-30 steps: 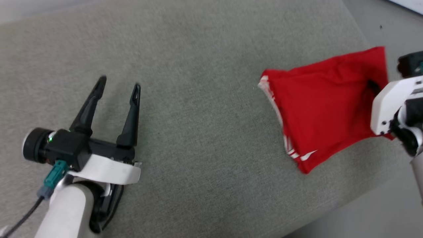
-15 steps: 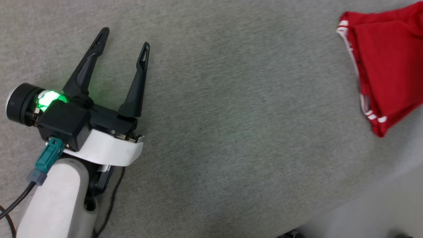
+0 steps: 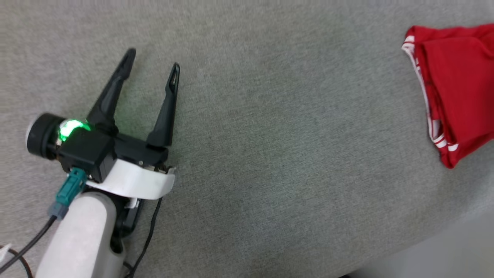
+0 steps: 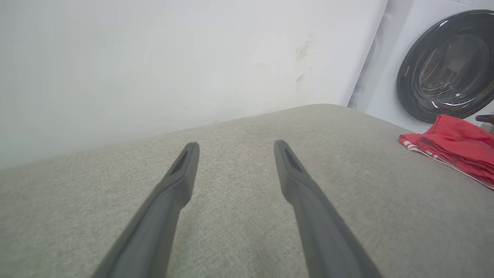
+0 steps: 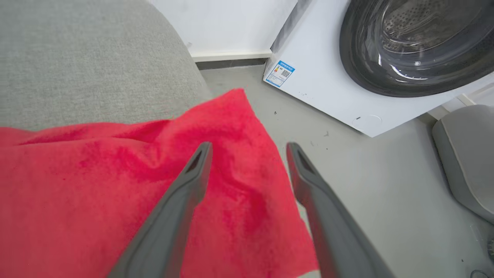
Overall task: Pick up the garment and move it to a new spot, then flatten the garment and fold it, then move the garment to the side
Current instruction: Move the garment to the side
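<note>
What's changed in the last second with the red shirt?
The right hand has let go of the folded red jersey shirt with striped trim; it now hangs open above the cloth. The head camera swung, putting the shirt at that view's right edge. The shirt stays folded on the grey fabric cushion; the left hand stays open.

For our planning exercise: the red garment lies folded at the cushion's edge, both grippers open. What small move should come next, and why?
Probably lift the right gripper clear: its fingers stand apart above the garment with nothing between them, and the garment lies folded at the side of the cushion, so the task looks done.
</note>
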You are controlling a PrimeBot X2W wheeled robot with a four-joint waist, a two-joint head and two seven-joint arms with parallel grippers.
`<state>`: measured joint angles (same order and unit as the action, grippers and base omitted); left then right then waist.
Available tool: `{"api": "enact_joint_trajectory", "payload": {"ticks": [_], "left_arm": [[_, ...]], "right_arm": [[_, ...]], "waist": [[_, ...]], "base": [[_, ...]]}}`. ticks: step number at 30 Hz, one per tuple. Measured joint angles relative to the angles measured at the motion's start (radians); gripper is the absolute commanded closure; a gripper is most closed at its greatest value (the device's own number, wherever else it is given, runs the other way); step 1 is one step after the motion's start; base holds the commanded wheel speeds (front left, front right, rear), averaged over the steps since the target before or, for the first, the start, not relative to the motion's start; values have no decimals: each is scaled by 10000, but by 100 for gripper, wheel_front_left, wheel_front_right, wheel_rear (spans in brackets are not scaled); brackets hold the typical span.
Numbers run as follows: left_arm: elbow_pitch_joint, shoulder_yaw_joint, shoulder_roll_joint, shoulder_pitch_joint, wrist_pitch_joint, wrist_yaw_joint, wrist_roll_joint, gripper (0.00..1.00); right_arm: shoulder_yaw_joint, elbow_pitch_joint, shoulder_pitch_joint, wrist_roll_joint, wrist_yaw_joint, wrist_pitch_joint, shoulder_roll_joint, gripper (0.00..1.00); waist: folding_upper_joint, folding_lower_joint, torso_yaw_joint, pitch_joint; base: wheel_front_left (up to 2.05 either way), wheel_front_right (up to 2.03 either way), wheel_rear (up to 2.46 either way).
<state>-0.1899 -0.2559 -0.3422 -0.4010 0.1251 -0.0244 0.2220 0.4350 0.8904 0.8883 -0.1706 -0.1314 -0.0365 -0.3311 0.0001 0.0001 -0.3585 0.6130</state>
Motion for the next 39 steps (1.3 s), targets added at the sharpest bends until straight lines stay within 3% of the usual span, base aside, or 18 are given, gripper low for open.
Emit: {"api": "enact_joint_trajectory", "payload": {"ticks": [9,18,25,33,39], "left_arm": [[838,132,420,1207,713,439,466,0],[1551,493,688,2403,1062,859,913,0],[2021,779,740,2943,1208,1035,1116,0],[2583,1041,890,3532,1335,1020,1271,0],[2853,1085,980,3963,1350,888,1267,0]], "right_arm": [[-838,-1469,-1505,372,0,-644,520,0],[-2412,-3793,-3997,1546,0,-291,1486,0],[-3522,-5219,-5368,2512,0,-186,1887,0],[-4437,-6918,-6590,2947,0,-117,2211,0],[-4470,-8134,-7661,2945,2,286,2245,0]], "waist": [[0,-1,204,-1607],[0,-2,683,-3215],[0,-2,1382,-3978],[0,-2,2100,-4833],[0,-3,2330,-5527]], "base": [[0,0,0],[0,0,0],[0,0,0],[0,0,0],[0,0,0]]}}
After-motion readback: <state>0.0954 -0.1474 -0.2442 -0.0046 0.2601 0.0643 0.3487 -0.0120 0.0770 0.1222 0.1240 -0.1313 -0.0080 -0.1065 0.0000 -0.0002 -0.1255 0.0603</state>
